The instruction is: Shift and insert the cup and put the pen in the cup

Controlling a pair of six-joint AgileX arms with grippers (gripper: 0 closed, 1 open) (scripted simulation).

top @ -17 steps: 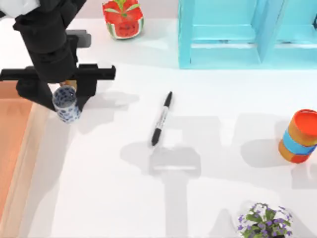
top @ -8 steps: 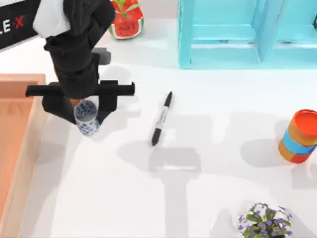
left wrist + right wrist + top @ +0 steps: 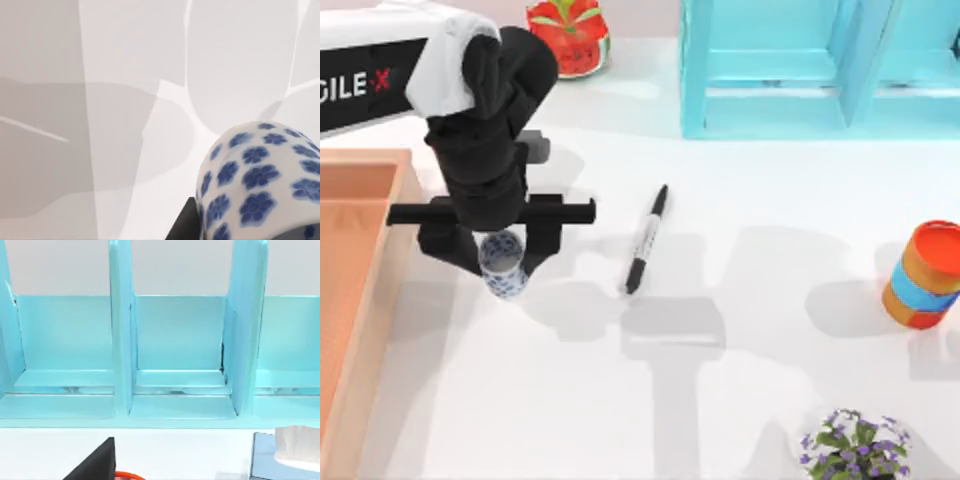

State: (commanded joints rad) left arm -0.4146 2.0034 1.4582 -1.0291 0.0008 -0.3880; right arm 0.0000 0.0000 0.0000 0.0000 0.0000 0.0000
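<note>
The cup (image 3: 505, 275), small and white with blue flowers, is held upright just above the table at the left, with my left gripper (image 3: 503, 262) shut on it from above. In the left wrist view the cup (image 3: 260, 185) sits close up, a black finger (image 3: 184, 229) against its side. The pen (image 3: 647, 240), black with a pale labelled middle, lies flat on the white table to the right of the cup, a short gap away. My right arm stays parked; a black part of its gripper (image 3: 95, 466) shows in the right wrist view.
A wooden tray (image 3: 360, 300) lines the left edge. A turquoise shelf (image 3: 820, 70) stands at the back, facing the right wrist camera as the shelf (image 3: 175, 355). A watermelon-shaped object (image 3: 570, 35) is at the back left, an orange cylinder (image 3: 923, 275) at the right, a potted plant (image 3: 850, 450) at the front right.
My left gripper has carried the cup rightward and toward the table's front, away from the tray and closer to the pen. The pen has not moved.
</note>
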